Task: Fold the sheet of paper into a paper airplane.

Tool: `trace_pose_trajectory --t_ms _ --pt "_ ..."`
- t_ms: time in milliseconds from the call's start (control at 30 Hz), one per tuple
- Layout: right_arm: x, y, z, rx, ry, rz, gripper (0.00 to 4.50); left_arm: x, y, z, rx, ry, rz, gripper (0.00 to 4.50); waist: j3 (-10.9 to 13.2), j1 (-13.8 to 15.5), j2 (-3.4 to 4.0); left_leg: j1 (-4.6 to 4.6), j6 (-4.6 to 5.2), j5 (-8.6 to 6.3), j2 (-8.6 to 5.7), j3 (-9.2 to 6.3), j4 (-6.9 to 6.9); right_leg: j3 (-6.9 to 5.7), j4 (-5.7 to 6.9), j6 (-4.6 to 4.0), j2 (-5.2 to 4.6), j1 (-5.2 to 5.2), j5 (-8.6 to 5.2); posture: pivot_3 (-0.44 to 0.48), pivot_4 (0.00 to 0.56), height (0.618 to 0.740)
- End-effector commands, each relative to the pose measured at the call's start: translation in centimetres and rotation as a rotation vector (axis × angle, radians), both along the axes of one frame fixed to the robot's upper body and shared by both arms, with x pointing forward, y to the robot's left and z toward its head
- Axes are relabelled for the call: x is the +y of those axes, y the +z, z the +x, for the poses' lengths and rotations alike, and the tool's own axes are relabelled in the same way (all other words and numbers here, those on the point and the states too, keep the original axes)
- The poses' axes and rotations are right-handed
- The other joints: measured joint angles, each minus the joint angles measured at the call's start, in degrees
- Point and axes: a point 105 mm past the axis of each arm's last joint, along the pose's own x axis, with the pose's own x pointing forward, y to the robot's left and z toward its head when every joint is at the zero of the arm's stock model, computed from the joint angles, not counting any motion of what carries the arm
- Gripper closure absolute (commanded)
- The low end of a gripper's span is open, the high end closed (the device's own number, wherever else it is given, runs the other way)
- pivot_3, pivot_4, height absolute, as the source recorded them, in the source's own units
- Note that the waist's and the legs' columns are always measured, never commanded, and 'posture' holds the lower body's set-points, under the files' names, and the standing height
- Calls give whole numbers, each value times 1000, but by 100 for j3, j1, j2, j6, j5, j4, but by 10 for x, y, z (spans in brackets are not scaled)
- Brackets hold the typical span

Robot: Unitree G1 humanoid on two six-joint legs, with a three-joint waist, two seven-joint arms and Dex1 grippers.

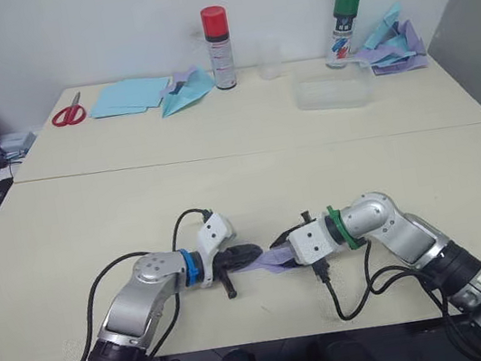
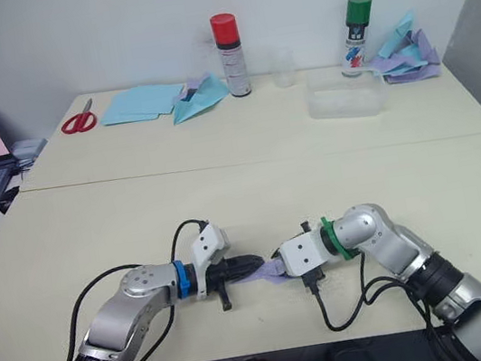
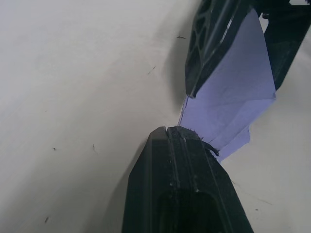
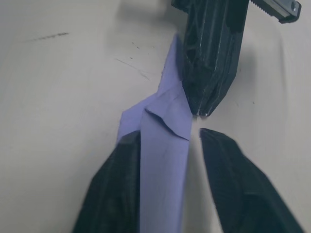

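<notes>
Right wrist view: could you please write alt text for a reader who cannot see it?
A folded strip of pale lavender paper lies on a cream table between the two black fingers of the open right hand. The shut black left hand pinches the paper's far end from the opposite side.

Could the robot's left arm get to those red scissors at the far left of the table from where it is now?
Probably not. The scissors lie at the table's far edge, while the left gripper sits at the near edge, shut on the sheet of paper.
</notes>
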Motion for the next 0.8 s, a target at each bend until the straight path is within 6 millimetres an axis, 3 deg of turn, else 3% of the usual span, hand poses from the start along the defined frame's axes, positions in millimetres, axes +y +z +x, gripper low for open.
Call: trace_pose_trajectory --t_ms 33,300,433,533,667,800 --pt "-17 -13 -18 134 35 -106 2303 2 -25 -10 70 -19 68 4500 -3 1 0 2 0 0 0 -1 0 -1 -1 0 0 2 0 0 150 740" --pt "-37 16 -22 313 -101 -45 2303 -2 -37 -15 49 -59 121 4500 -4 26 2 1 0 0 -4 -2 1 -2 -3 1 -5 6 -1 0 150 740" --pt "-23 52 -8 396 -235 184 2303 -2 -40 -14 31 -60 138 4500 -5 24 2 3 0 0 -2 -5 3 -3 -1 3 -11 7 1 0 150 740" --pt "-9 66 3 401 -315 317 2935 -2 -39 -11 19 -53 136 4500 -9 31 9 5 0 0 1 -7 3 -4 2 6 -12 8 3 0 150 740" --pt "4 44 10 307 -407 324 4394 -2 -39 -10 12 -52 139 4500 -17 66 2 0 0 0 -6 -7 3 -8 -5 6 -11 10 2 0 150 740" --pt "7 20 8 286 -474 337 4453 0 -38 -7 3 -41 141 4500 -16 71 4 -5 0 0 -13 -1 2 -3 -8 11 -11 6 -1 0 150 740"
